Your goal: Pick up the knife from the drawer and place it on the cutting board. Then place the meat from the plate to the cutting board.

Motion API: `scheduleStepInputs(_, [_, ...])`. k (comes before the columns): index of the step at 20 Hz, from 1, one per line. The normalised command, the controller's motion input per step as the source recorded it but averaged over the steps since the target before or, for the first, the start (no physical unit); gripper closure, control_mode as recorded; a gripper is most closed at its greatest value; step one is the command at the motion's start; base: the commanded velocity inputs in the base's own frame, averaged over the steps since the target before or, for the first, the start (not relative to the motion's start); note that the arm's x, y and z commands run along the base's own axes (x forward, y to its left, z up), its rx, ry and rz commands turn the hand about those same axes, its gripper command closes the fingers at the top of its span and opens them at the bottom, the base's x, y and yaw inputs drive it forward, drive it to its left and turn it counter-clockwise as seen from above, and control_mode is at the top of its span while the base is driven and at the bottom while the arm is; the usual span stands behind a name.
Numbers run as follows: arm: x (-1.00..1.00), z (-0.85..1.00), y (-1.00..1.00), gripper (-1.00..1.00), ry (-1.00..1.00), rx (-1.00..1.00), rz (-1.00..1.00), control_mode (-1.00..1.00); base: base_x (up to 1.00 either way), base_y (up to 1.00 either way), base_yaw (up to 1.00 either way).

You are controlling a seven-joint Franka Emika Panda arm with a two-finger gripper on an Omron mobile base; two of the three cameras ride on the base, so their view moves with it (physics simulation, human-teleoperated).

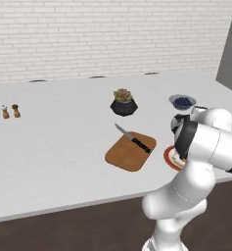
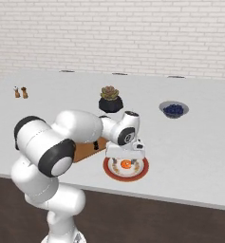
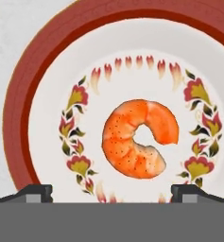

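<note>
- gripper (image 3: 111, 191) hangs straight above the plate (image 3: 19, 118), jaws spread wide, nothing between them; fingertips (image 3: 35, 193) sit at the bottom corners of the hand view, one each side of the meat
- meat (image 3: 137, 139): curled orange-red shrimp-like lump, lying in the white middle of the plate, inside the ring of floral pattern; not touched by the fingers
- right base view: meat (image 2: 126, 164) shows as an orange dot on the plate (image 2: 138, 173), hand directly over it
- plate (image 1: 167, 158) sits near the counter's front edge, just right of the cutting board, mostly hidden by the arm in the left base view
- knife (image 1: 132, 138) lies diagonally on the cutting board (image 1: 128, 156), black handle on the board, blade tip poking past the far-left edge
- cutting board (image 2: 83, 151) in the right base view mostly behind the arm
- potted succulent (image 1: 124, 102) in dark pot stands behind the board
- small bowl (image 1: 182, 102) with dark blue contents farther right, apart from the plate
- two small brown shakers (image 1: 10, 112) far left on the white counter (image 1: 54, 147)
</note>
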Motion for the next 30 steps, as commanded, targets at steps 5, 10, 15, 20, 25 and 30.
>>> scheduleStepInputs(5, [0.04,0.0,0.11,-1.0,0.0,0.0,-0.16,-1.0,0.0,0.0,0.0])
scheduleStepInputs(10, [0.28,0.0,0.02,-1.0,0.0,0.0,-0.25,-1.0,0.0,0.0,0.0])
scheduleStepInputs(15, [0.1,-0.09,-0.1,-1.0,0.0,0.0,-0.14,-1.0,0.0,0.0,0.0])
scheduleStepInputs(20, [0.0,-0.34,-0.15,-1.0,0.0,0.0,-0.02,-1.0,0.0,0.0,0.0])
scheduleStepInputs(25, [-0.02,-0.17,-0.03,-1.0,0.0,0.0,0.0,-1.0,0.0,0.0,0.0])
scheduleStepInputs(30, [-0.04,-0.09,0.0,-1.0,0.0,0.0,0.0,-1.0,0.0,0.0,0.0])
